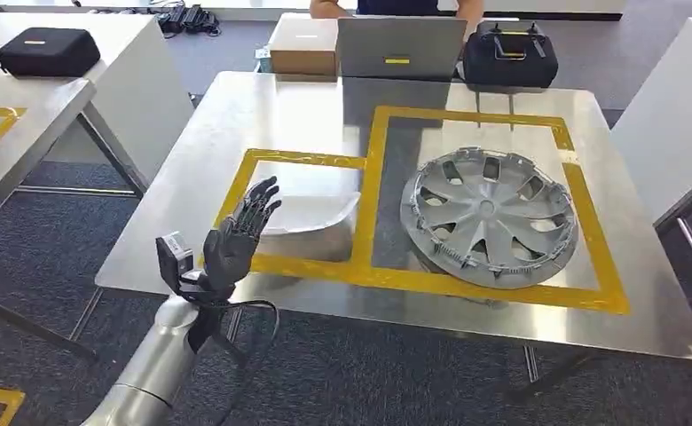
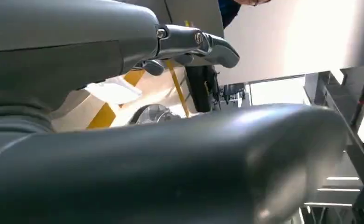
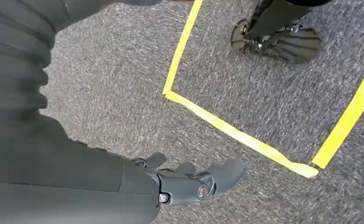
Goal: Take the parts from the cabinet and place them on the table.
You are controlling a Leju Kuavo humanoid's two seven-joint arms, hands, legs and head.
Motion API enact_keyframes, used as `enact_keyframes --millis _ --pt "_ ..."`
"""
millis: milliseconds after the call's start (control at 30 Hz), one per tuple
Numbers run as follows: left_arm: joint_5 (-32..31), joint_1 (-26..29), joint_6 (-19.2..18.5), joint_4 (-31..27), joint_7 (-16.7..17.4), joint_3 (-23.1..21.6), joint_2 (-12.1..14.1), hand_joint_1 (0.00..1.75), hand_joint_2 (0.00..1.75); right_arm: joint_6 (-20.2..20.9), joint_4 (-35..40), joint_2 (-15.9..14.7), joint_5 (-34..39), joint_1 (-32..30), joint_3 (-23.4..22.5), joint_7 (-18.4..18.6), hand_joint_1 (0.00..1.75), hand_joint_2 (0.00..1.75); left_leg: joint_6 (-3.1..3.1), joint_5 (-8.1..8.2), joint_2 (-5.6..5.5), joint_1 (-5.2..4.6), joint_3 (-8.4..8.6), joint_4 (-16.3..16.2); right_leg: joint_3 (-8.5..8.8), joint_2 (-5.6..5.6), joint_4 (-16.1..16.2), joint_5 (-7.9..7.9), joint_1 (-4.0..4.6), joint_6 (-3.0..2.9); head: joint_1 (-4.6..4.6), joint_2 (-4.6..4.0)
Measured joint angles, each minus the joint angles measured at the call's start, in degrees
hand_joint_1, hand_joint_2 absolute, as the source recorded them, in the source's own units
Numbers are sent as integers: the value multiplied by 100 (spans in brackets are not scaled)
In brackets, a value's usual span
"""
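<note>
Fingers (image 1: 258,206) of left hand (image 1: 236,240) spread and extended, holding nothing, hovering at the table's (image 1: 307,106) near left edge, just beside the white curved part (image 1: 311,226) lying in the smaller taped box. Wheel cover (image 1: 487,216) lies flat in the larger taped box toward the right edge. Right hand (image 3: 189,179) hangs over carpet with yellow floor tape (image 3: 236,133), fingers loosely apart, nothing held.
</note>
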State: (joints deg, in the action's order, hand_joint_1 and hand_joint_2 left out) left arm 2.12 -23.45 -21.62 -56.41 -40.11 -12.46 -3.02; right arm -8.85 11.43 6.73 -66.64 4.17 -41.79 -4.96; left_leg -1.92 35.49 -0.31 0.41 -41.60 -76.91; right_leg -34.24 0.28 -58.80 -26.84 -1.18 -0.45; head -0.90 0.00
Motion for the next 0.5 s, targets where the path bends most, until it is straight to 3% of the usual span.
enact_keyframes --millis 33,67,100,133,233,300,333,367,433,467,500 --pt "0 38 0 -37 11 -31 9 0 0 0 0 0 2 0 0 7 0 0 10 -200 0 4 96 225 7 6 -6 7 0 5 -7 0" --pt "0 47 0 -74 11 -42 18 0 0 -2 0 0 2 0 0 26 0 0 30 -436 0 4 293 650 10 8 -15 11 -1 11 -17 0" --pt "0 46 0 -116 11 -54 20 0 0 -2 0 0 2 2 0 35 0 0 54 -706 0 4 572 1236 18 9 -23 8 -1 16 -29 0" --pt "-2 46 0 -157 13 -65 26 0 0 0 0 0 2 5 0 37 0 0 85 -851 -1 3 801 1733 20 9 -27 1 0 40 -39 0" --pt "-15 81 0 -216 37 -87 28 0 0 -2 0 0 2 22 0 68 0 0 172 -861 -13 -36 794 1777 -6 13 -9 41 28 155 -29 0" --pt "-35 88 2 -247 46 -94 35 0 0 -4 0 0 13 17 -2 81 0 0 277 -925 -11 -33 775 1831 -7 19 32 89 28 242 -31 0" --pt "-48 85 4 -266 52 -122 33 0 0 -15 0 0 13 18 -7 76 0 0 334 -979 5 -10 770 1873 -36 16 -37 -27 6 267 -24 0" --pt "-50 85 9 -275 55 -149 33 0 0 -17 0 2 13 18 -7 74 0 0 380 -1012 12 -4 741 1887 -128 4 -286 -291 17 278 7 0" --pt "-57 95 9 -280 61 -188 33 0 0 -17 0 0 11 21 -7 76 0 0 412 -1068 28 -19 655 1881 -444 3 -1175 -853 19 308 57 0" --pt "-57 102 9 -280 63 -201 33 0 0 -17 0 0 13 17 -9 77 0 0 418 -1100 36 -29 606 1875 -564 3 -1544 -1023 21 313 61 0" --pt "-59 108 11 -280 63 -214 35 0 0 -17 0 0 13 9 -11 79 0 0 419 -1135 36 -36 556 1870 -578 3 -1698 -1048 21 312 65 0"
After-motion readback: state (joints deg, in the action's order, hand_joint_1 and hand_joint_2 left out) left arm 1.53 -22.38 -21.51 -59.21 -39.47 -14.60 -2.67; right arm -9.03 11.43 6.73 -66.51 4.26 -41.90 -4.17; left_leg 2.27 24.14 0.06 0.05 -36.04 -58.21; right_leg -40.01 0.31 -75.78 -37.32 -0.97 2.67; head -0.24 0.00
